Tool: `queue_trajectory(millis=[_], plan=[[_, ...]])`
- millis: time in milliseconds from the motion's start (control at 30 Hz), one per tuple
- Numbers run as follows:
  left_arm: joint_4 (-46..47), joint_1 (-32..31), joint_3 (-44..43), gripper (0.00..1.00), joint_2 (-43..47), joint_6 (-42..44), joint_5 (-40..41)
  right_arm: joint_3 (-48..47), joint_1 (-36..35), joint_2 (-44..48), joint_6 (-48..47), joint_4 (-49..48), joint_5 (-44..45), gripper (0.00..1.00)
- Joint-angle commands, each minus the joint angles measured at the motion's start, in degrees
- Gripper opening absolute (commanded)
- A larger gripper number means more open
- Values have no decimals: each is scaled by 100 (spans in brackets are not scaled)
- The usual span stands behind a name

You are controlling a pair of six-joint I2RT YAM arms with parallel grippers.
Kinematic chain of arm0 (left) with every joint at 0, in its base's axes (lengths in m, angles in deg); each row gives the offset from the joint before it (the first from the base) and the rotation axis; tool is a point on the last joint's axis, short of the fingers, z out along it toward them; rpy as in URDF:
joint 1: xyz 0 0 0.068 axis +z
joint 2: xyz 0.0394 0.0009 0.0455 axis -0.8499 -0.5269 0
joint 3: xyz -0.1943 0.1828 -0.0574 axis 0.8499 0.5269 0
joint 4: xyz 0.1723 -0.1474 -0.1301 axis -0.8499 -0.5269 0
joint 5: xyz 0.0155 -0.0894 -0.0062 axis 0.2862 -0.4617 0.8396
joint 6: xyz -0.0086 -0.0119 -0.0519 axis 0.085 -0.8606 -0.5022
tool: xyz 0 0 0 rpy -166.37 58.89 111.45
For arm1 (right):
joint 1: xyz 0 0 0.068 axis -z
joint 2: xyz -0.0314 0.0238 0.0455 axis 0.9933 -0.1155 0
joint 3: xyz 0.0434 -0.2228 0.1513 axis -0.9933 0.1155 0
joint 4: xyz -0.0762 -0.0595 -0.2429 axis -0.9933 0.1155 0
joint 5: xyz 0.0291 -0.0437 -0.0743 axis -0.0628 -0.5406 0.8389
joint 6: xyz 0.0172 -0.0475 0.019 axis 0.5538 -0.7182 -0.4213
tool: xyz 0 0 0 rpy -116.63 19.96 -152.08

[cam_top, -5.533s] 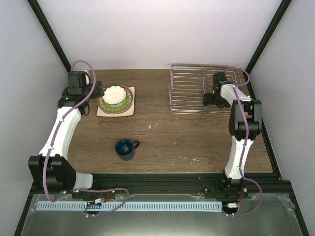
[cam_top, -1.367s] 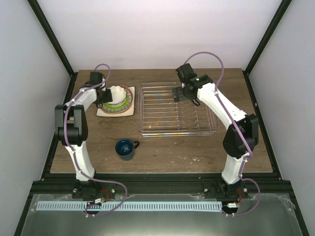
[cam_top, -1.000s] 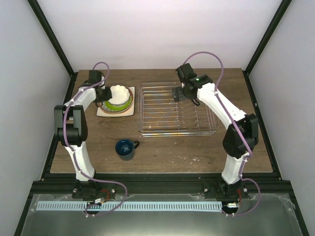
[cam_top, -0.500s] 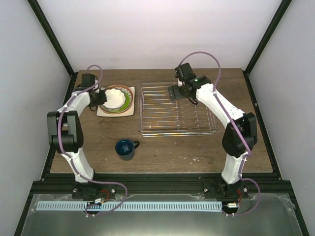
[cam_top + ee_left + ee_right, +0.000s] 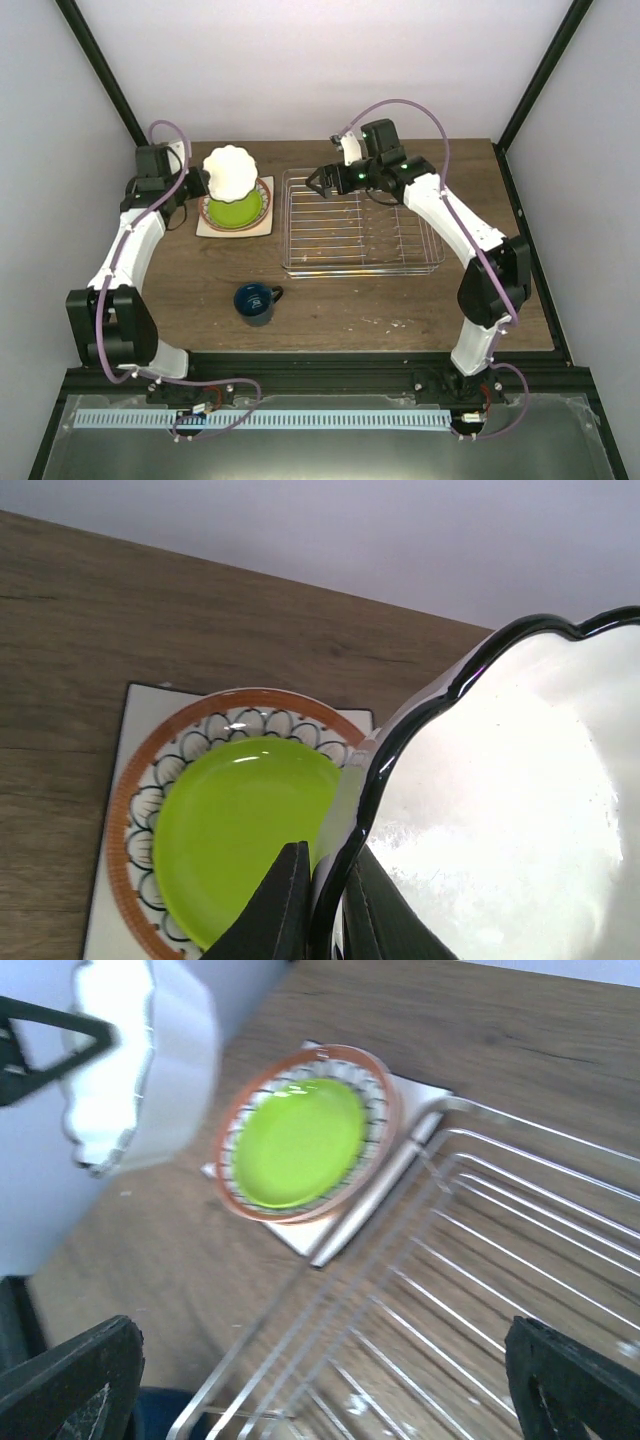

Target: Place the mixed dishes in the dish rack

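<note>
**Scalloped bowl lifted off the plate stack**

Left gripper [image 5: 322,905] clamps the rim of the white scalloped bowl [image 5: 230,172]. The bowl is now raised and tilted above the lime-green plate [image 5: 236,209], where it rested a moment earlier. Right gripper [image 5: 318,184], fingers apart, has shifted to the far-left corner of the dish rack [image 5: 300,240].

**Lime green, white and dark wood**

The scalloped bowl [image 5: 231,172], at the upper left of the top view, is plain glossy white. The left wrist view shows a thin dark line along its rim. The small round plate [image 5: 236,211] is solid lime green. The floral plate [image 5: 140,800] is beige, with black-outlined petals and an orange-brown rim band. The square plate [image 5: 210,228] is white. The mug [image 5: 255,303] is dark blue, the dish rack [image 5: 360,225] is silver wire, and the table [image 5: 400,300] is brown wood grain.
</note>
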Motion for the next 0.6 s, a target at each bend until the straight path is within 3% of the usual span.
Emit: queue_trajectory(millis=[0, 200, 567], plan=[[635, -157, 329, 0, 430, -303, -552, -369, -46, -60, 163, -553, -1664, 100], [809, -517, 559, 0, 604, -433, -651, -413, -46, -276, 505, -1032, -2751, 100], [1173, -850, 601, 0, 697, -890, -942, -402, -46, -685, 774, -1141, -3018, 100]])
